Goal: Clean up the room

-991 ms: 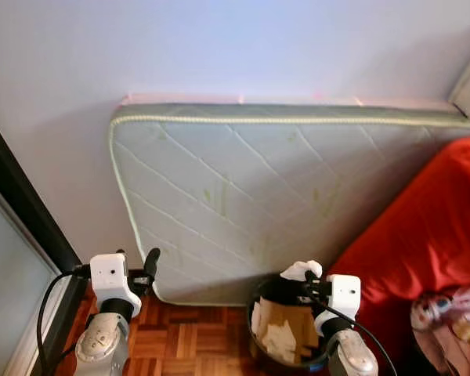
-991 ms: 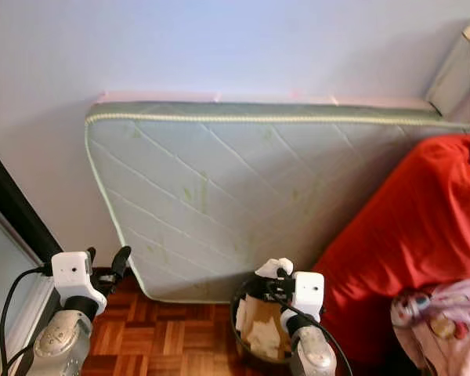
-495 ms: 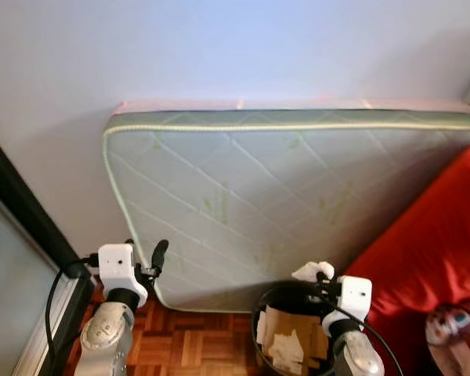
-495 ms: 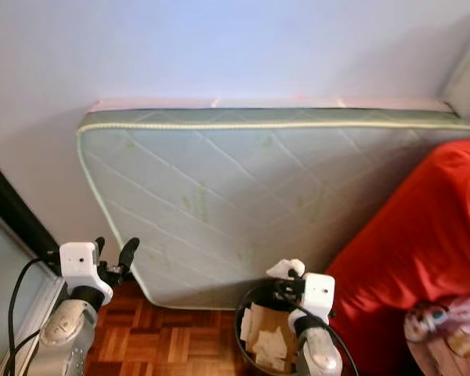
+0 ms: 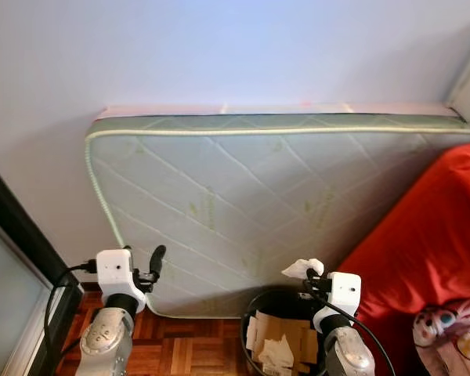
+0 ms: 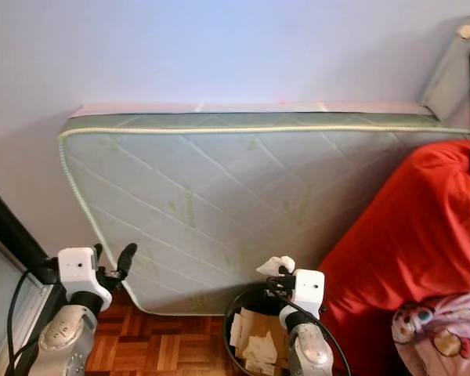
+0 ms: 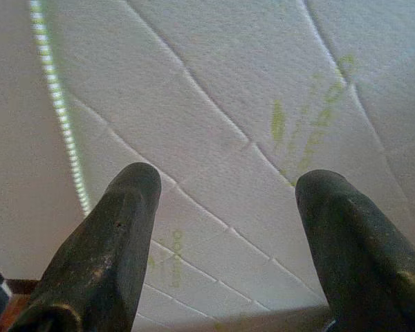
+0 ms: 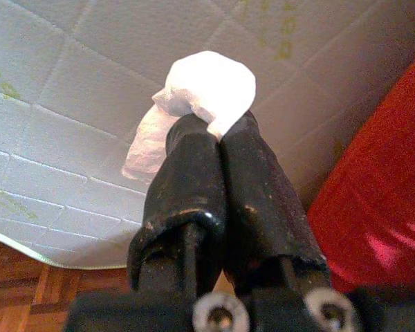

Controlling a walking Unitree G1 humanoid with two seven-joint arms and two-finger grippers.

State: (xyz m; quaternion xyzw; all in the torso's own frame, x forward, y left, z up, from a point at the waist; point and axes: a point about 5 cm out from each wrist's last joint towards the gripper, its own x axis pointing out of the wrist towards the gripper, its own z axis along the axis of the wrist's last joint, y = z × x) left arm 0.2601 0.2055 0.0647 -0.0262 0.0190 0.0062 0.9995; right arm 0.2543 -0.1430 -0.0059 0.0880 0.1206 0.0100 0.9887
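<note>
step: bin drop | right claw (image 5: 307,276) clamped on tissue (image 5: 301,268), lower centre, at bin (image 5: 254,309) far rim | left claw (image 5: 145,265) spread, empty | tip: centre over bin mouth, then release

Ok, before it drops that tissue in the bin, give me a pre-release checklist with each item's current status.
1. Crumpled tissue held: ok, pinched at the tips of the right gripper, fingers shut on it.
2. Tissue above the trash bin opening: cannot tell, it sits near the bin's back rim, close to the mattress.
3. Bin has room: ok, cardboard and paper scraps lie well below the rim.
4. Left gripper out of the way: ok, open, off to the left near the mattress corner.
5. Red cover clear of the bin: cannot tell.
</note>
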